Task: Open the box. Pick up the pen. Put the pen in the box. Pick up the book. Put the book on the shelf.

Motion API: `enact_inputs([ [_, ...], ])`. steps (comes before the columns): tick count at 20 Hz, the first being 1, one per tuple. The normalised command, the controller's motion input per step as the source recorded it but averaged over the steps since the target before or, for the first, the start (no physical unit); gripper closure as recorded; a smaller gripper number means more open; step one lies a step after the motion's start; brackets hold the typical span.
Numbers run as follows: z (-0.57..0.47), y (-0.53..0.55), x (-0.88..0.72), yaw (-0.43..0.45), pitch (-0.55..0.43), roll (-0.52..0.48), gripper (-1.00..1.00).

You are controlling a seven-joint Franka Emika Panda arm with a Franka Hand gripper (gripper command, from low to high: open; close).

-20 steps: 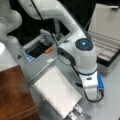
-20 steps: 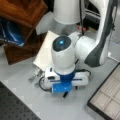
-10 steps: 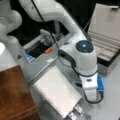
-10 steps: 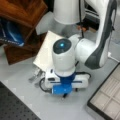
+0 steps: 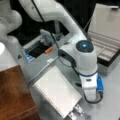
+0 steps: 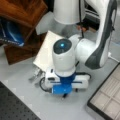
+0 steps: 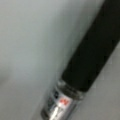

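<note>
The white spiral-bound book [image 5: 56,91] lies on the grey table beside the reddish-brown shelf [image 5: 15,96]; both front views show it [image 6: 45,51]. My gripper [image 5: 78,113] is low at the book's short edge, and its fingers [image 6: 35,74] are open. The box [image 5: 107,45] stands open at a front view's right, its lid raised and its beige compartments [image 6: 108,97] showing. The pen shows just below my gripper in one front view. A black bar [image 7: 92,47] with a silvery end fills the wrist view over a pale surface; it is the pen.
A dark tray [image 5: 37,51] with an orange item stands behind the book. A blue object [image 6: 10,35] sits under the shelf top [image 6: 22,11]. The arm's wrist and blue-lit joint [image 6: 62,60] hang over the table between book and box.
</note>
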Motion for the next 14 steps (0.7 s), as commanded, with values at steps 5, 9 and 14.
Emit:
enact_inputs([
  [5, -0.07, 0.05, -0.19, 0.076, 0.111, -0.226, 1.0],
  [9, -0.07, 0.06, -0.23, 0.079, 0.111, -0.215, 1.0],
  [14, -0.1, 0.11, -0.21, 0.029, 0.06, -0.187, 1.0],
])
